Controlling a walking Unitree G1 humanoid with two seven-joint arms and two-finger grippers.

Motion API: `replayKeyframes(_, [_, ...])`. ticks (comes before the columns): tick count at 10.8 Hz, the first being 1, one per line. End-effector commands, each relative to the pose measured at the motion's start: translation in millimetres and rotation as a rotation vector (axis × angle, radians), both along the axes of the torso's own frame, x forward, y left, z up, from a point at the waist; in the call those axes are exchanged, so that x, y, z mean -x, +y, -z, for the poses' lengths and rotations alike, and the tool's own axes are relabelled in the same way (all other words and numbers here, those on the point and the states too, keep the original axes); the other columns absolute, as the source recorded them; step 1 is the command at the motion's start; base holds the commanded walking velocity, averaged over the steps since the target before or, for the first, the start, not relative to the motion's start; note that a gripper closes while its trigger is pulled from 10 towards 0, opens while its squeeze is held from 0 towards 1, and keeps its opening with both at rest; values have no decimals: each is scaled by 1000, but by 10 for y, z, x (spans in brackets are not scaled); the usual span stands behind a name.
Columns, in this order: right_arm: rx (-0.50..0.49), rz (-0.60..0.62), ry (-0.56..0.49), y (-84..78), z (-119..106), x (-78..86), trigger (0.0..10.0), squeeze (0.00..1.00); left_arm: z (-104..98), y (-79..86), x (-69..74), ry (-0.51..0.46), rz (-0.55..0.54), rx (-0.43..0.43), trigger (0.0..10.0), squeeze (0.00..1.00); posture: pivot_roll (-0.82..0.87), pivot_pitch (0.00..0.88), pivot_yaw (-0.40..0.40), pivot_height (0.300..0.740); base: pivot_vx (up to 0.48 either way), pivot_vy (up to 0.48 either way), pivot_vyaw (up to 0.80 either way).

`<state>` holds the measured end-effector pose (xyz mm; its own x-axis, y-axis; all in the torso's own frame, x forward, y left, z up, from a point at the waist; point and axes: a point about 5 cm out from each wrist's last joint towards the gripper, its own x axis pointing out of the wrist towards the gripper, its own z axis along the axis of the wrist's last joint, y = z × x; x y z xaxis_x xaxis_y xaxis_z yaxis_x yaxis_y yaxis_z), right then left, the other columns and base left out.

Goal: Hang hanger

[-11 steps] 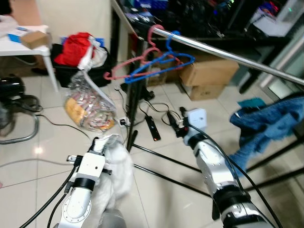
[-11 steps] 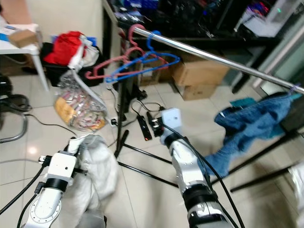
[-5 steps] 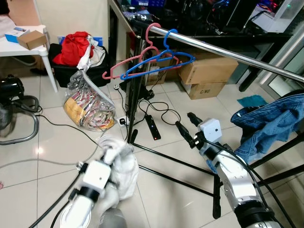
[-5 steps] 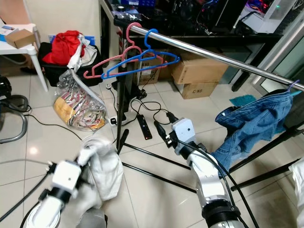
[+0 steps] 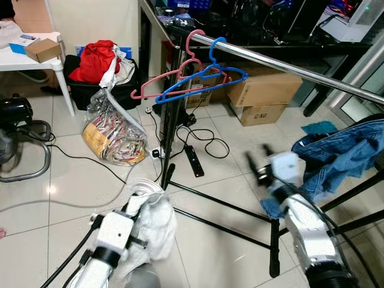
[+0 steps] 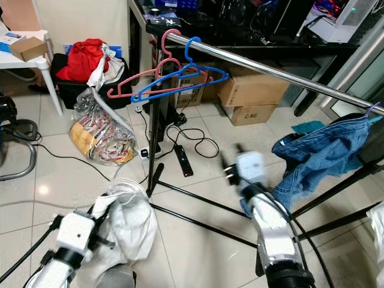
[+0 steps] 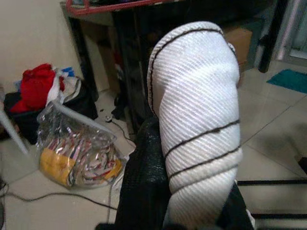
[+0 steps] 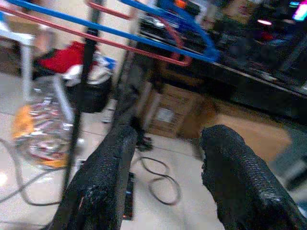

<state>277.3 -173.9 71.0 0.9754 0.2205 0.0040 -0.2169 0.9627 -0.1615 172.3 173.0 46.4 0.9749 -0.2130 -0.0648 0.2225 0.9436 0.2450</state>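
Observation:
A pink hanger and a blue hanger hang side by side near the left end of the metal rail. Low on my left, my left gripper is shut on a white garment. In the left wrist view this is a white cloth with thin dark stripes, draped over the black fingers. My right gripper, blurred, sits low under the rail beside the jeans. It is open and holds nothing; the right wrist view shows its gap below the two hangers.
Blue jeans hang at the right. The rack's black upright and floor bars stand ahead. A plastic bag, a basket of red clothes, cardboard boxes, a power strip and cables crowd the tiled floor.
My right arm has swung right toward the jeans and is blurred. The left arm keeps the white garment low. The view has shifted slightly.

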Motion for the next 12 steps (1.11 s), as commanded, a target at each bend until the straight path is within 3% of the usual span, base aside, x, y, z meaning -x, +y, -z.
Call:
replayKeyframes(1, [-13,39,25,-39,42,51,10000,0,-96,-47,-29,-45,-13,26,10000,0,371,66,-142,740,0,0,0])
replayKeyframes(4, [5,89,14,-33,70,81,10000,0,-120,-107,-46,-50,-71,57,10000,0,348,74,-146,740,0,0,0])
replayKeyframes(8, [-29,55,24,83,47,20,10000,0,-123,-183,-64,-48,-73,61,10000,0,351,83,-152,740,0,0,0])
replayKeyframes(12, [-32,22,30,130,32,-37,10000,0,-122,-195,-60,-50,-83,58,10000,0,358,81,-159,740,262,0,0])
